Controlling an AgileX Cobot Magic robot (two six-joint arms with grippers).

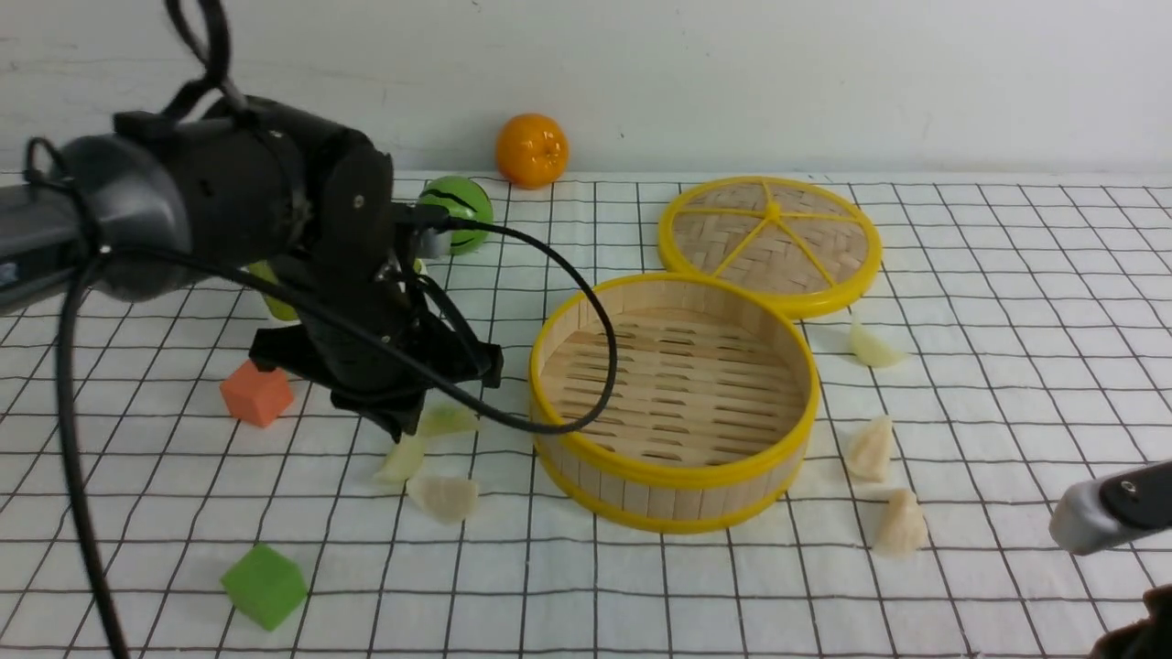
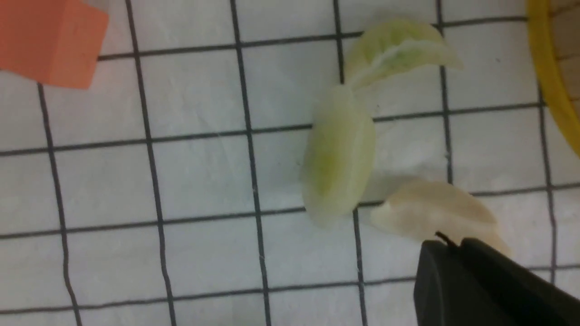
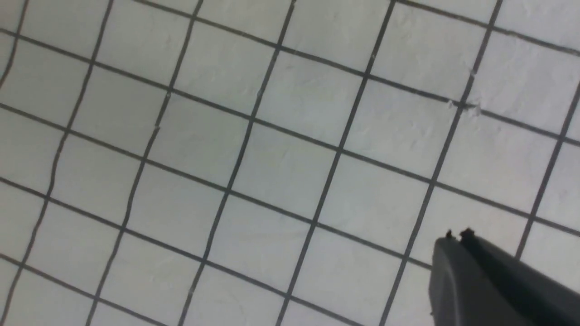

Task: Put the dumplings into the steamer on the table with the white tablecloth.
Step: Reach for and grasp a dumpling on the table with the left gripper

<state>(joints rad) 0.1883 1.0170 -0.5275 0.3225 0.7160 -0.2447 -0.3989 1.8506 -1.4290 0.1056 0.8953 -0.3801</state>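
1. Low over the left part of the desk [image 1: 641,595], left hand [image 2: 458,246]: dark tips close together just above a cream dumpling [image 2: 435,215], nothing seen between them. Clenched or slightly parted, cannot tell.
2. Just beside that, a green dumpling [image 2: 337,158] and a second green dumpling [image 2: 394,50], meeting end to end on the white tablecloth [image 2: 204,172].
3. Near, to the right, the steamer [image 1: 673,476], upright, with all six dumplings outside it.
4. Right of the steamer, a pale dumpling [image 1: 874,348], then a nearer cream one [image 1: 870,448] and a nearest cream one [image 1: 900,524].
5. Just behind the steamer, woven lid [image 1: 769,233], lying flat.
6. Left of the arm, orange cube [image 1: 256,394]; nearer the front, green cube [image 1: 265,586]; at the back, orange fruit [image 1: 531,149] and green ball [image 1: 458,210].
7. At the near right, right hand [image 3: 457,237], clenched on nothing, over gridded cloth.
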